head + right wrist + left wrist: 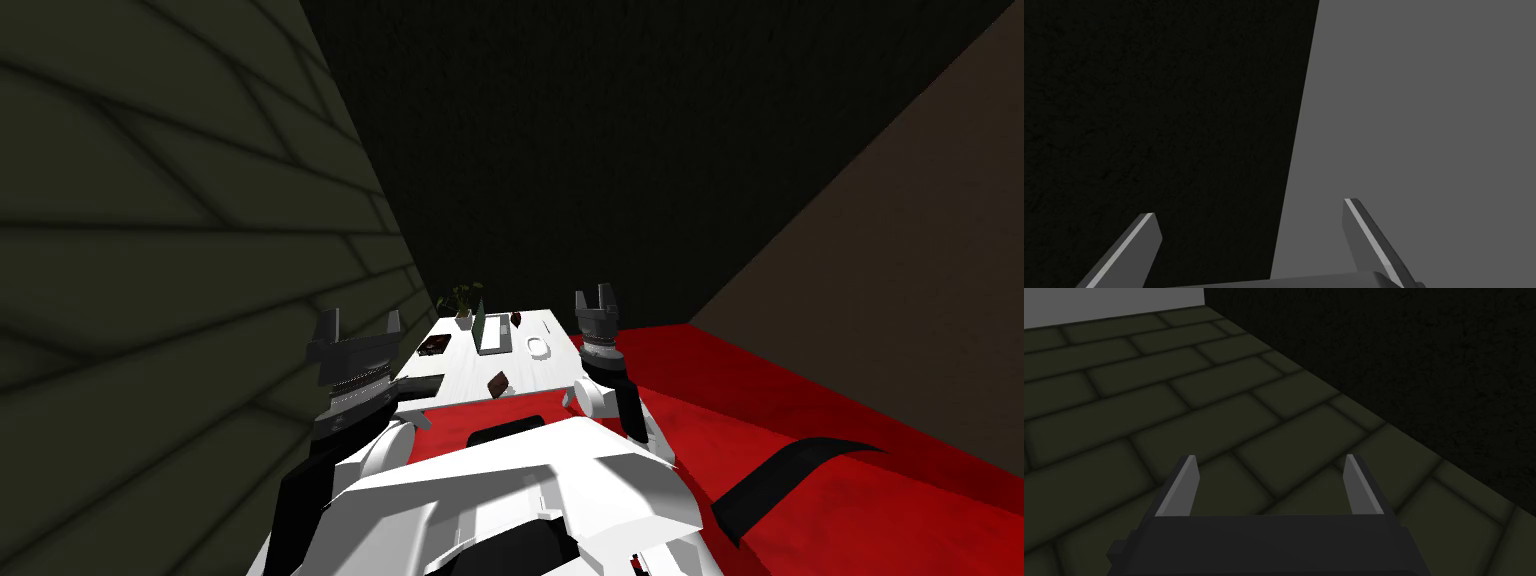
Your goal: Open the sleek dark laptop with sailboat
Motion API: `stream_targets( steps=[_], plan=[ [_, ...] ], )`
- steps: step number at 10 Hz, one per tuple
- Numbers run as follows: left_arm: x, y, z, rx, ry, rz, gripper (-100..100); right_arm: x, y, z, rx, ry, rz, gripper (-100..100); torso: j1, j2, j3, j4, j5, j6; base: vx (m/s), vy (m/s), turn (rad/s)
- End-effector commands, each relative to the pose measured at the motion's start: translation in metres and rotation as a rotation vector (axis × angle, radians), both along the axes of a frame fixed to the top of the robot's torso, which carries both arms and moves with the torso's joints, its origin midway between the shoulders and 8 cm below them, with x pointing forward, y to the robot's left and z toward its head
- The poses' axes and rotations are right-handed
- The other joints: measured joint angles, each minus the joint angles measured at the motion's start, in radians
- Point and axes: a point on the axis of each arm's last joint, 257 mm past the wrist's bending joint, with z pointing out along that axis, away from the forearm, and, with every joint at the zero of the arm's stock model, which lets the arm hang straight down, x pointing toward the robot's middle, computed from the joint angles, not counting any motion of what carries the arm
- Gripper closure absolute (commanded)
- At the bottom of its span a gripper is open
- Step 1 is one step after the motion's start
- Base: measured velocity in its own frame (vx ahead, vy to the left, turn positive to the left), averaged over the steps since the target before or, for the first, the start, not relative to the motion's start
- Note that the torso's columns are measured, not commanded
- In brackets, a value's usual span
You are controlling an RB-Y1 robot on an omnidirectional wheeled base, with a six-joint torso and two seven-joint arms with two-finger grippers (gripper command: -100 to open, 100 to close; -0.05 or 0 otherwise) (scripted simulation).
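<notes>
On my left, my left gripper (360, 322) is raised beside the brick wall (180, 250), its fingers spread wide and holding nothing. Just right of it, on the near left corner of the white worktop (470, 368), lies a flat dark slab. Farther back on the worktop stand a potted plant (463, 298) and a white dish (538, 347). Right of the worktop, my right gripper (594, 293) is raised above the red floor (720, 400), its fingers likewise apart and empty.
</notes>
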Motion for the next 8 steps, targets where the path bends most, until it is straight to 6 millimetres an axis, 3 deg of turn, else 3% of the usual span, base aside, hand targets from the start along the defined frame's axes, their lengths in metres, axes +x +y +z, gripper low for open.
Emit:
stream_targets(
  steps=[1, 8],
  plan=[
    [0.0, 0.0, 0.0, 0.0, 0.0, 0.0, 0, 0.0, 0.0, 0.0, 0.0, 0.0, 0.0, 0, 0.0, 0.041, -0.082, 0.041, 0.0, 0.0, 0.0, 0.0, 0.0],
    [-0.0001, 0.0, 0.0001, 0.0, 0.0, 0.0, 0, -0.0001, 0.0, 0.0001, 0.0, 0.0, 0.0, 0, 0.0, 0.544, -1.087, 0.544, 0.0, 0.0, 0.0, 0.0, 0.0]
  ],
)
